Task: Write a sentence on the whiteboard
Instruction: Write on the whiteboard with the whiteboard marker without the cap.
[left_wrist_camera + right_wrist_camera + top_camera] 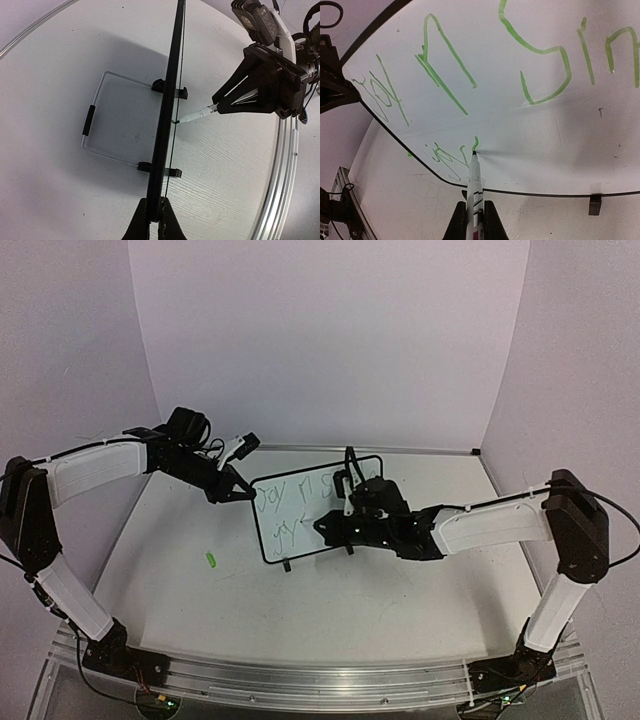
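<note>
Now clamps green marker in right gripper | tip-forward, touching whiteboard | left gripper nipped tight on its edge

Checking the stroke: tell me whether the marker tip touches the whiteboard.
Touching. The right wrist view shows the marker tip pressed on the whiteboard, no gap.

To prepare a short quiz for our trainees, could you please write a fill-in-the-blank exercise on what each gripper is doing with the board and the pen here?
1. The left gripper is shut on the edge of the ____.
2. The right gripper holds a ____ whose tip touches the writing surface.
3. The sentence is written in ____ ink.

Missing words: whiteboard; marker; green.
</note>
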Robot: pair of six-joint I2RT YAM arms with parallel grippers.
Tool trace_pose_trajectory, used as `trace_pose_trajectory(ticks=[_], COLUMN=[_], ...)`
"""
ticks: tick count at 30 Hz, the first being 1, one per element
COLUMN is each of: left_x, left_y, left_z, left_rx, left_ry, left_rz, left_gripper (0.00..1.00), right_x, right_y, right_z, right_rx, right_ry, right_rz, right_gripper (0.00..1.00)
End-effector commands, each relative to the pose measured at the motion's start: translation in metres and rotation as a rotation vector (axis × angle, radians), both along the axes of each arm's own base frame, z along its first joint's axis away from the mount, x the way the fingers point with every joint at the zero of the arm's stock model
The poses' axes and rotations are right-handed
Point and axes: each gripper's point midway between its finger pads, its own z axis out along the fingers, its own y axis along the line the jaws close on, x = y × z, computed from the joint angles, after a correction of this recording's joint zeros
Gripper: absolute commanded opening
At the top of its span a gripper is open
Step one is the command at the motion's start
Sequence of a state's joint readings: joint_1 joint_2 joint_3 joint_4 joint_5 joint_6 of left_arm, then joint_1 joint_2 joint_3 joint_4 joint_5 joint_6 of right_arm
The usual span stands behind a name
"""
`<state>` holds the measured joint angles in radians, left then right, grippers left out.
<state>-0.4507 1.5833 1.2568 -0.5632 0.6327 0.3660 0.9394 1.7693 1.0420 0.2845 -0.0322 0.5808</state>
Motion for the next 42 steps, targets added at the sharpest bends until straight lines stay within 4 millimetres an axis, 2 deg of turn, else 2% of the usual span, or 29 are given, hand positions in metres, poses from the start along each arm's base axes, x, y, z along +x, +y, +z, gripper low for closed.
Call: trace_pose_trajectory(ticks=[1, 8, 25, 33, 42], left_x=[0.004, 0.004, 0.003, 0.003, 0.003], left_y=[0.01, 0.01, 0.009, 0.01, 0.01], left_z=[-0.026, -0.026, -0.024, -0.024, -0.024], left_rx=[0.113, 0.112, 0.111, 0.112, 0.113], left_ry=[0.006, 0.005, 0.003, 0.002, 0.001], left_rz=[0.019, 0.019, 0.019, 0.02, 0.02], left_gripper=[0.0, 0.0, 0.0, 0.0, 0.0], right_x=[0.014, 0.016, 0.01, 0.008, 0.014], right_y=[-0.002, -0.015, -0.028, -0.009, 0.005], right_z=[0.001, 0.004, -0.007, -0.014, -0.003], right_rx=[-0.005, -0.027, -0.073, -0.069, -0.026], right_ry=[-0.016, -0.026, -0.009, 0.012, -0.01], right_rz=[-0.047, -0.099, -0.113, -0.042, -0.018], right_gripper=[0.0, 0.0, 0.0, 0.0, 0.0])
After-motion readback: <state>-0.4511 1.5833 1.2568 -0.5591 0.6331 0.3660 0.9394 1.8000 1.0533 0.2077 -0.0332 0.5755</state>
